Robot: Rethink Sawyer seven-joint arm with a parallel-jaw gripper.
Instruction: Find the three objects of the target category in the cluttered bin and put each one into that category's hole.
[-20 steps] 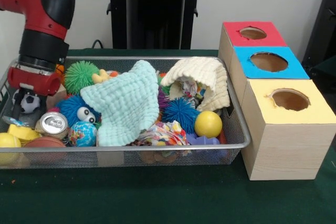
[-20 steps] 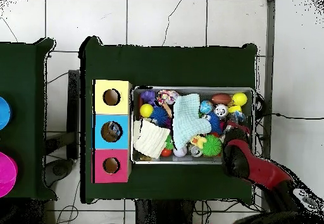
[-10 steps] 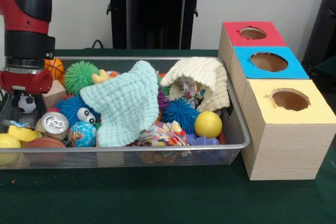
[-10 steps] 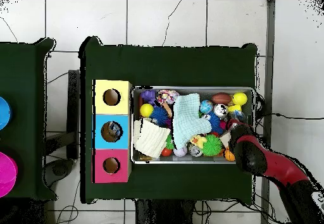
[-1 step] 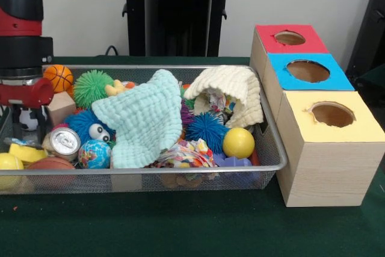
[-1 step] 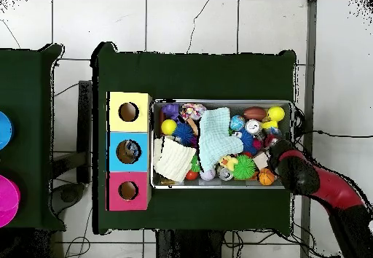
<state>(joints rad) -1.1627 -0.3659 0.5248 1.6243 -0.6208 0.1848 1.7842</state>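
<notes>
While the fingers' (image 5: 27,126) state cannot be told, wire bin (image 5: 180,170) on green table (image 5: 180,227), white tiled floor (image 6: 189,22).

A table covered with dark green cloth (image 5: 198,227) carries a wire mesh bin (image 5: 180,176) full of toys and cloths and, just beside it, a row of three wooden boxes (image 5: 328,167) with a round hole in each red, blue and yellow top.

No readable text, labels, brands or numbers on the bin (image 5: 180,173), boxes (image 5: 313,112) or toys.
</notes>
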